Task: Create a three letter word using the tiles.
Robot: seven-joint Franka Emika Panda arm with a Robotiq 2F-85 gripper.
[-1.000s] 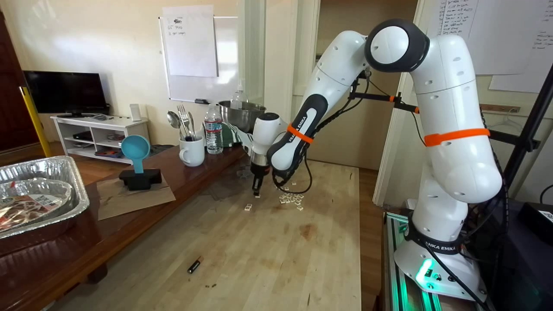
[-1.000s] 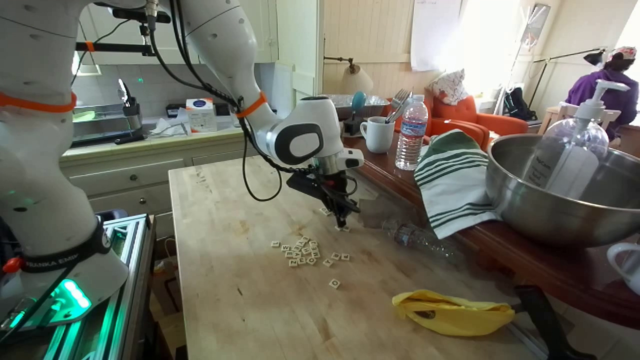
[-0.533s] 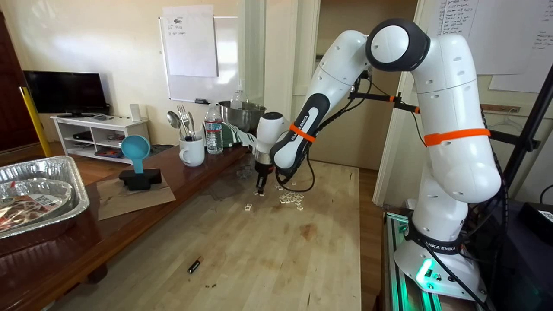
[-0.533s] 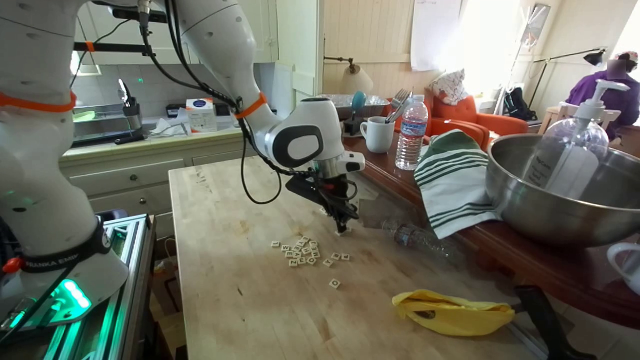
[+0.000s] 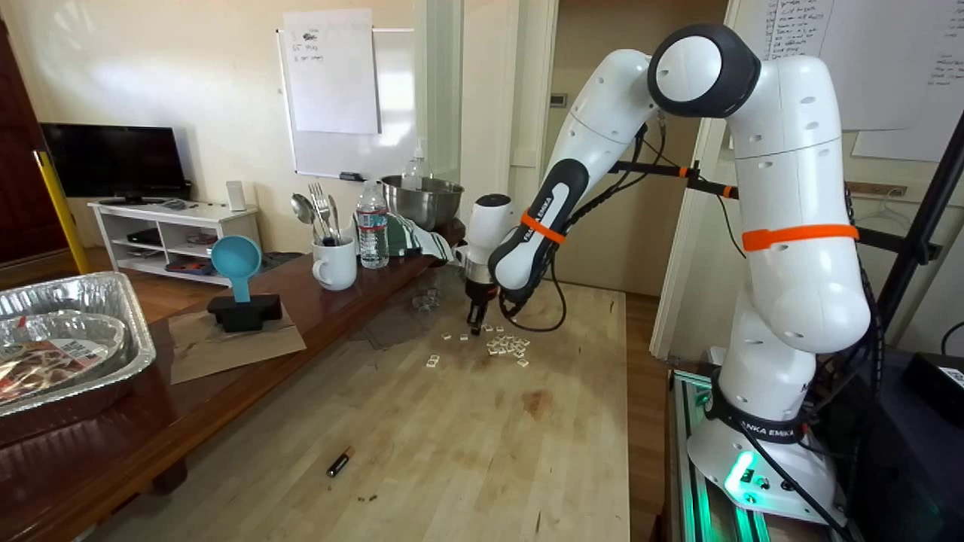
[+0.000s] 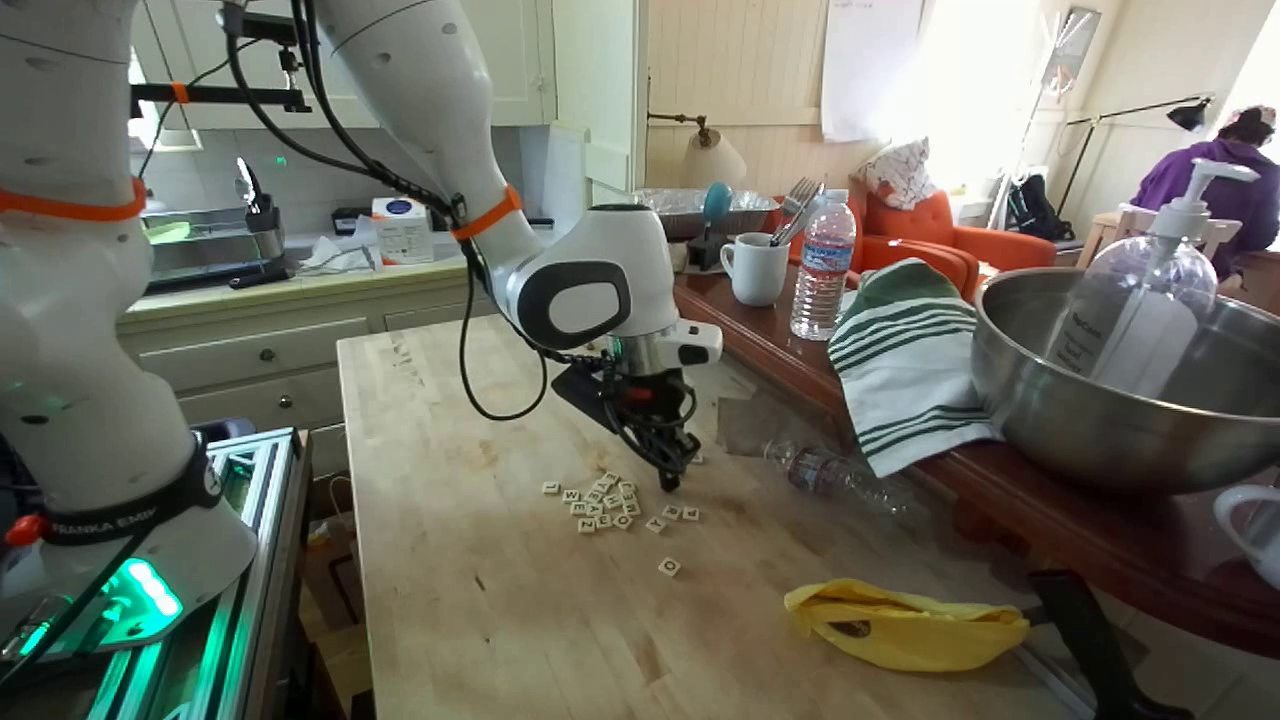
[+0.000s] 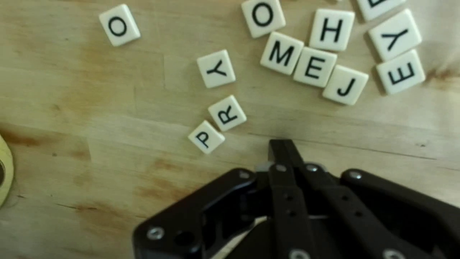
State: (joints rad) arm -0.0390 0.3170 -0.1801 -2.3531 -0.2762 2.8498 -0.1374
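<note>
1. In the wrist view, the claw (image 7: 285, 145) is pressed together over the surface (image 7: 107, 158). Left of its tip I read a P (image 7: 206, 137) just beside an R (image 7: 227, 113), with a Y (image 7: 216, 69) turned askew near them. An O (image 7: 119, 25) lies well apart. M (image 7: 282, 53), E (image 7: 315, 67) and J (image 7: 345, 85) run in a slanting row along the edge of a cluster of tiles (image 7: 332, 30), some cut off at the top.

2. In an exterior view, the claw points down just behind the P and R; I can't tell whether its tip touches the surface. One tile peeks out, partly hidden behind it. A yellow thing (image 6: 920, 635) rests on the surface nearer me, and a clear bottle (image 6: 840, 480) lies on its side near the brown counter (image 6: 1130, 545). Up there, a pump bottle (image 6: 1130, 320) stands in a steel bowl (image 6: 1090, 430) next to a striped towel (image 6: 895, 350). Off in the background is a person (image 6: 1245, 215) in purple.

3. In an exterior view, the cluster sits between the claw and the robot base (image 5: 768, 467); two loose tiles lie just on the claw's other side. A battery (image 5: 340, 461) lies well apart, nearer me. The counter bears a mug (image 5: 337, 267) of cutlery (image 5: 329, 214), a water bottle (image 5: 373, 241), a blue scoop (image 5: 236, 257) and foil trays (image 5: 137, 324).
</note>
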